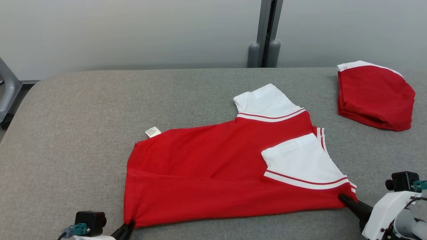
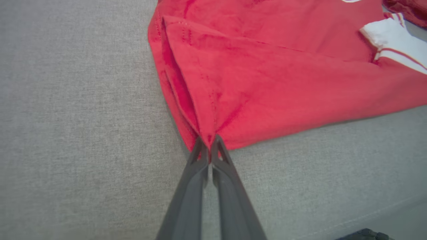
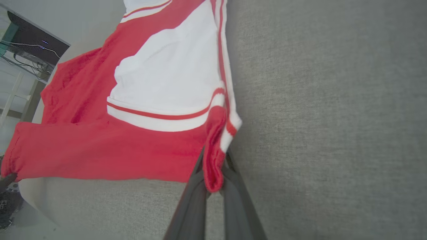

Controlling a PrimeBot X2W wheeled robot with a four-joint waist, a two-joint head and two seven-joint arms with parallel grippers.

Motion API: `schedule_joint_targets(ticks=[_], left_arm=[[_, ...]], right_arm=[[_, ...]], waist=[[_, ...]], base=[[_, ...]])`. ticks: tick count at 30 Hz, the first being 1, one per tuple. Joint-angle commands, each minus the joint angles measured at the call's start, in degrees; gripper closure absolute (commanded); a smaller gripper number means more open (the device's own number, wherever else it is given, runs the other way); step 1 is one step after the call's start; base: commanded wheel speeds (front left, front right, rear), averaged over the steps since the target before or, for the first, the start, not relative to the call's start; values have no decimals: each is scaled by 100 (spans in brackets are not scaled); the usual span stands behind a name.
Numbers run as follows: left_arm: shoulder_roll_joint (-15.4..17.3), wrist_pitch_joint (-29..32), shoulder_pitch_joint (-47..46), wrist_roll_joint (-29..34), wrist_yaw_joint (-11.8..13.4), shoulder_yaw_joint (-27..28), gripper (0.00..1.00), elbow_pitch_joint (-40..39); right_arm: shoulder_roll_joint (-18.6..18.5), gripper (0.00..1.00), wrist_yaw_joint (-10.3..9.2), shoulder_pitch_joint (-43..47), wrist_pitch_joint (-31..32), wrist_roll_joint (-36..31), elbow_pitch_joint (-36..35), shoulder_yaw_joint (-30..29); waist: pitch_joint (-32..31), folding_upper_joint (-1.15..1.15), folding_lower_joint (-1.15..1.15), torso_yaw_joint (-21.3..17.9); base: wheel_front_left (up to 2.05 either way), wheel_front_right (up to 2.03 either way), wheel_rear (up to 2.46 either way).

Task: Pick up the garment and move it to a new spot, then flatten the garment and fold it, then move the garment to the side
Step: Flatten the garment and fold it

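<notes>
Gripping the red garment (image 1: 217,166) at both of its near corners on the grey table (image 1: 66,133). Pinching the hem corner with the left gripper (image 1: 128,226), clamped tight on a peak of red cloth close to the table's near edge, left of its middle. Viewed from the left wrist: dark fingers (image 2: 195,176) pressed together on the gathered corner, with layered hem folds fanning away beyond the tips. Pinching the shoulder-end corner with the right gripper (image 1: 343,199), likewise closed on fabric, close to the table's near edge toward its right side. Viewed from the right wrist: a roll of red cloth with a white band, wedged between that gripper's two prongs. Lying mostly flat across the table's middle, creased by one long fold line through the red body. Showing two white sleeves with red stripes, one (image 1: 267,103) toward the table's far side, one (image 1: 300,160) folded onto the red body. Sticking out from the cloth's far edge, toward the table's left: a small white label (image 1: 152,131). Resting near the table's far right corner, well apart: a second red garment (image 1: 373,96), folded, white-trimmed.
</notes>
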Motion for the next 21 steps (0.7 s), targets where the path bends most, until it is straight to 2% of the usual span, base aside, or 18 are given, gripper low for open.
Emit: schedule_joint_targets(ticks=[1, 6, 12, 21], left_arm=[[193, 134, 164, -96, 157, 36, 100, -222], [569, 352, 429, -207, 438, 88, 100, -773], [823, 523, 585, -309, 622, 137, 100, -1110], [1037, 926, 752, -538, 801, 96, 100, -1487]], right_arm=[[-168, 100, 12, 147, -28, 27, -158, -52], [-503, 100, 7, 448, -67, 101, -665, -165], [-938, 100, 6, 782, 104, 205, -1207, -197], [-1571, 100, 6, 1090, 589, 268, -1979, -183]], waist=[[-30, 0, 0, -22], [-17, 0, 0, -58], [11, 0, 0, -109], [87, 0, 0, -190]], base=[[0, 0, 0], [0, 0, 0], [0, 0, 0], [0, 0, 0]])
